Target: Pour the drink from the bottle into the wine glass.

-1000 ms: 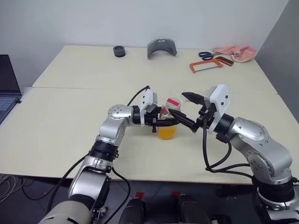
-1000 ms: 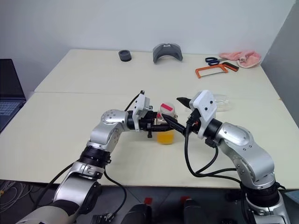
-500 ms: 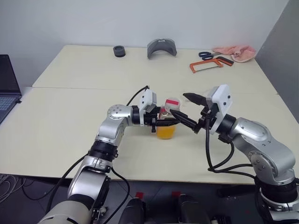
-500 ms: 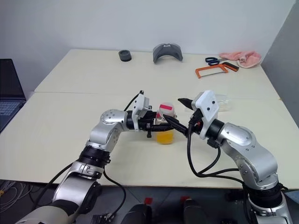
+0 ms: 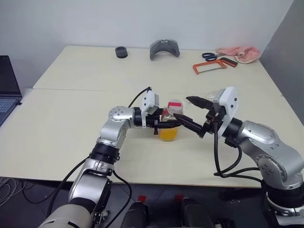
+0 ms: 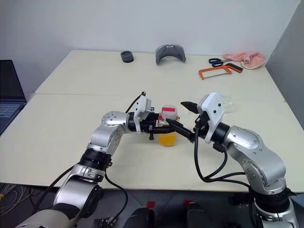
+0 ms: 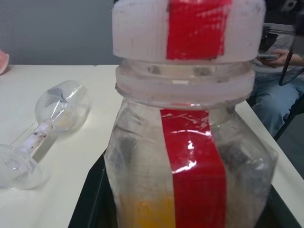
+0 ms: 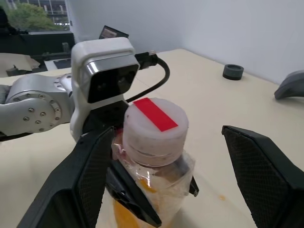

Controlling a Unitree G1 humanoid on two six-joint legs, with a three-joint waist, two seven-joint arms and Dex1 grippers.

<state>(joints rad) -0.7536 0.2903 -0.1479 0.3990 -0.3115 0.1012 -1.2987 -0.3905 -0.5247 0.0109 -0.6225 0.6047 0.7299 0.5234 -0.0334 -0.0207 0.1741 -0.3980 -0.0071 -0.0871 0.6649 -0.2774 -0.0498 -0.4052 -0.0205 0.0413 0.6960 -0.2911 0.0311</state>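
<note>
The bottle [image 5: 169, 124] stands upright on the table near its front middle, clear plastic with a red label stripe and a white cap [image 8: 156, 122] marked red. The drink [image 5: 169, 135], orange-yellow, fills its lower part. My left gripper [image 5: 164, 125] comes in level from the left and is shut on the bottle's body. My right gripper [image 5: 182, 108] is open, with one black finger on each side of the cap and touching nothing. The wine glass [image 7: 53, 120] lies on its side on the table just beyond the bottle, seen again behind my right hand as the wine glass [image 6: 229, 103].
Along the table's far edge lie a black ring [image 5: 121, 52], a grey curved piece [image 5: 164, 48], scissors [image 5: 209, 56], an orange hacksaw [image 5: 213, 67] and a pink cloth [image 5: 240, 53]. A laptop [image 5: 6, 90] sits at the left. A seated person [image 7: 280, 80] is off the table's near right side.
</note>
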